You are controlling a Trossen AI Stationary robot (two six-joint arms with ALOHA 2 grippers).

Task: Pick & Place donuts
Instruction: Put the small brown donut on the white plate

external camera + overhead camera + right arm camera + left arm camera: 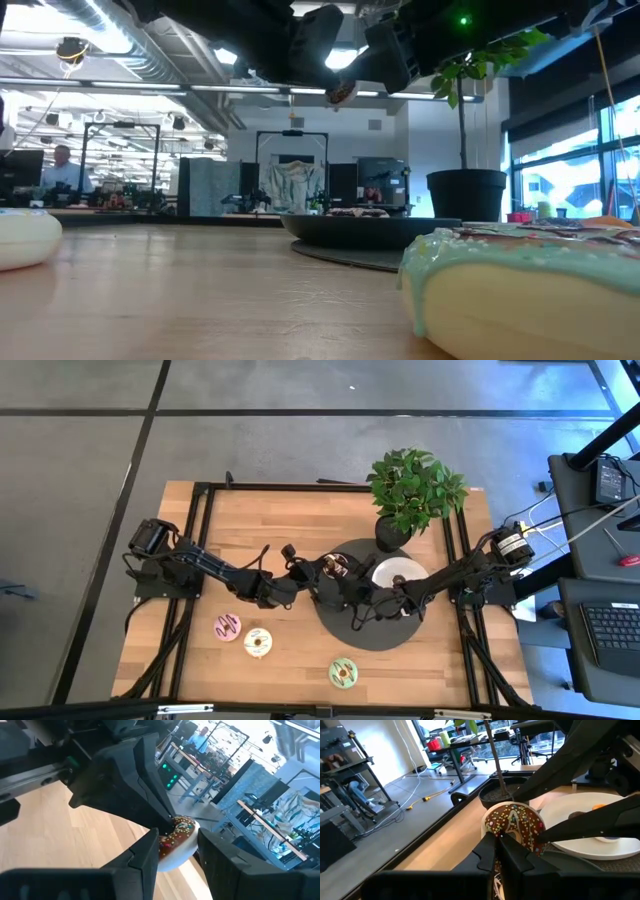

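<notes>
A brown-iced donut with coloured sprinkles (514, 824) is up in the air over the black plate (375, 625), at the end of my left gripper (499, 844), which is shut on it. My right gripper (177, 852) is open and comes from the table's right, with one finger on each side of the same donut (176, 836). Three more donuts lie flat on the wood near the table's near edge: pink (228, 627), cream (258, 643) and green (343, 673). A white plate (402, 573) lies beside the black one. My left gripper pinches the brown donut by its lower rim (496, 833) between its two fingers. The ring stands upright above the fingers with its iced face toward the wrist camera. It is lifted clear (342, 92) above the black plate. My right gripper stands around the donut; whether a finger touches it I cannot tell.
A potted plant (408, 492) stands at the far edge, just behind the plates. The two arms meet over the table's middle. Bare wood lies on the left half and along the near edge around the three donuts. A person sits far off in the room (62, 165).
</notes>
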